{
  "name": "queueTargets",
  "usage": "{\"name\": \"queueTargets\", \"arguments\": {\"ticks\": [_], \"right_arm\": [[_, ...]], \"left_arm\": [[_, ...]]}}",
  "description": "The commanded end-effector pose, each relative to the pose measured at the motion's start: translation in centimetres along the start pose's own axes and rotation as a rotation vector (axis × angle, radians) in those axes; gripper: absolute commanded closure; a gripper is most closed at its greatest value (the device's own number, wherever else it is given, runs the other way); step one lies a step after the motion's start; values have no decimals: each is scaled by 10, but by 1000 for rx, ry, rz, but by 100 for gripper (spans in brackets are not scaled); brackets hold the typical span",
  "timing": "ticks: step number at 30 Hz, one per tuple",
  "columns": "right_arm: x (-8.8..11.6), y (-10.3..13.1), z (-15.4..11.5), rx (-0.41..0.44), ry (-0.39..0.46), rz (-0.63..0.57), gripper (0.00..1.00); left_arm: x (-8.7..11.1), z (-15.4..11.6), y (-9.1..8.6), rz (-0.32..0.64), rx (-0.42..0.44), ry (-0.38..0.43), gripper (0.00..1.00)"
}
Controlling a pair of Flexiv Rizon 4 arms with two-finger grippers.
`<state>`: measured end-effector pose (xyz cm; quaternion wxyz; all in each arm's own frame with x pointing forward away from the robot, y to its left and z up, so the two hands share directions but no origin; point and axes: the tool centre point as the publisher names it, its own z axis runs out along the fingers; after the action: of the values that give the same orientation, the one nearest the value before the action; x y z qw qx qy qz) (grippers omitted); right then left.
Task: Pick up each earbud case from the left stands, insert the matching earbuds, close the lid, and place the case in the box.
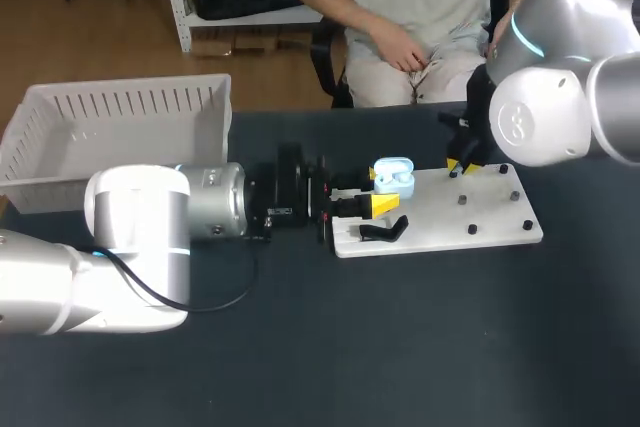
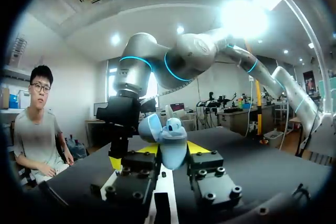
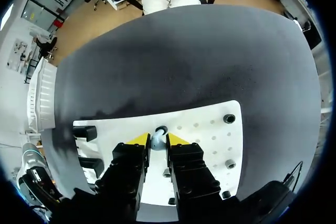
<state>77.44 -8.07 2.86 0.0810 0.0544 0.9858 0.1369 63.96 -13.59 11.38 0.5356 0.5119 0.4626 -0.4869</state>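
A light-blue earbud case (image 1: 394, 175) with its lid up sits at the left end of the white board (image 1: 440, 215). My left gripper (image 1: 380, 204) is shut on it; in the left wrist view the case (image 2: 172, 141) is pinched between the yellow tips of that gripper (image 2: 173, 151). My right gripper (image 1: 462, 166) hangs over the board's far edge. In the right wrist view a small light-blue earbud (image 3: 157, 141) sits between the yellow tips of the right gripper (image 3: 158, 140), which press on both its sides, just before a dark peg (image 3: 161, 129).
A white slatted basket (image 1: 120, 127) stands at the back left of the dark table. A black stand (image 1: 383, 230) lies on the board's near left corner, and several small dark pegs (image 1: 470, 230) dot its right half. The right arm (image 2: 157, 66) looms just beyond the held case.
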Motion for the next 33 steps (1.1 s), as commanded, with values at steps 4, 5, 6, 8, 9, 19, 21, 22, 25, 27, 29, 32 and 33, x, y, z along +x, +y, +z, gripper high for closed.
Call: {"name": "queueTargets", "arguments": {"ticks": [4, 5, 6, 8, 9, 19, 21, 22, 25, 27, 29, 32, 33], "right_arm": [[0, 0, -3, 6, -4, 6, 100], [0, 0, -5, 5, -4, 7, 100], [1, 1, -7, 4, -6, 8, 100], [2, 2, -11, -1, -7, 9, 100], [2, 3, -13, -4, -7, 9, 100], [10, 6, -54, -19, -53, 2, 100], [9, 6, -69, -25, -76, 6, 100], [10, 7, -77, -30, -84, 6, 100], [15, 13, -105, -43, -106, -5, 100], [21, 20, -124, -60, -118, -22, 100], [27, 27, -140, -52, -147, -52, 100], [36, 40, -159, -46, -150, -87, 100], [42, 46, -165, -36, -136, -110, 100]], "left_arm": [[0, 0, -1, 2, -3, -2, 100], [0, 0, -1, 2, -3, -2, 100], [0, 0, -1, 2, -3, -2, 100], [0, 0, -1, 2, -3, -2, 100], [0, 0, -1, 2, -3, -2, 100], [0, 0, -1, 2, -3, -2, 100], [0, 0, -1, 2, -3, -2, 100], [0, 0, -1, 2, -3, -2, 100], [0, 0, -1, 2, -3, -2, 100], [0, 0, -1, 2, -3, -2, 100], [0, 0, -1, 2, -3, -2, 100], [0, 0, -1, 2, -3, -2, 100], [0, 0, -1, 2, -3, -2, 100]]}}
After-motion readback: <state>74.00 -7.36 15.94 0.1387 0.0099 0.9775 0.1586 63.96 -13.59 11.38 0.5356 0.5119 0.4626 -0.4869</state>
